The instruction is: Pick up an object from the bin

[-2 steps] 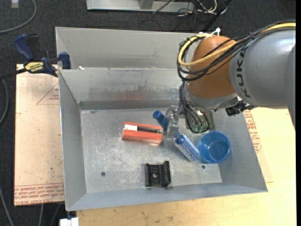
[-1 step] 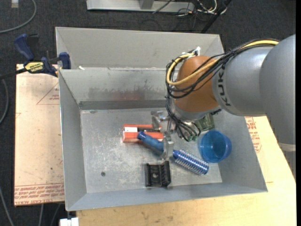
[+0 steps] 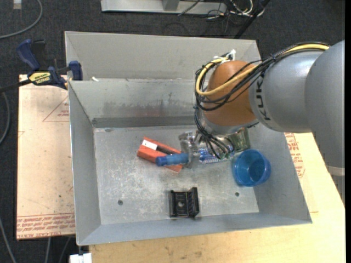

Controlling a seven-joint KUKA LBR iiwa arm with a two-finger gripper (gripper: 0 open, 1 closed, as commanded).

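My gripper (image 3: 191, 145) hangs low in the middle of the bin, just right of a small cluster of things. A blue handle-like piece (image 3: 170, 159) lies right by its tip, touching or nearly touching it. Beneath and to the left of that piece is a flat orange-red object (image 3: 152, 150) with a white label at its left end. A round blue cup (image 3: 251, 167) stands open side up to the gripper's lower right. A black square part (image 3: 183, 203) rests near the front wall of the bin.
The arm with its orange cover and yellow cables reaches in from the right and hides the bin's back right floor. Bare bin floor lies at the left and front left.
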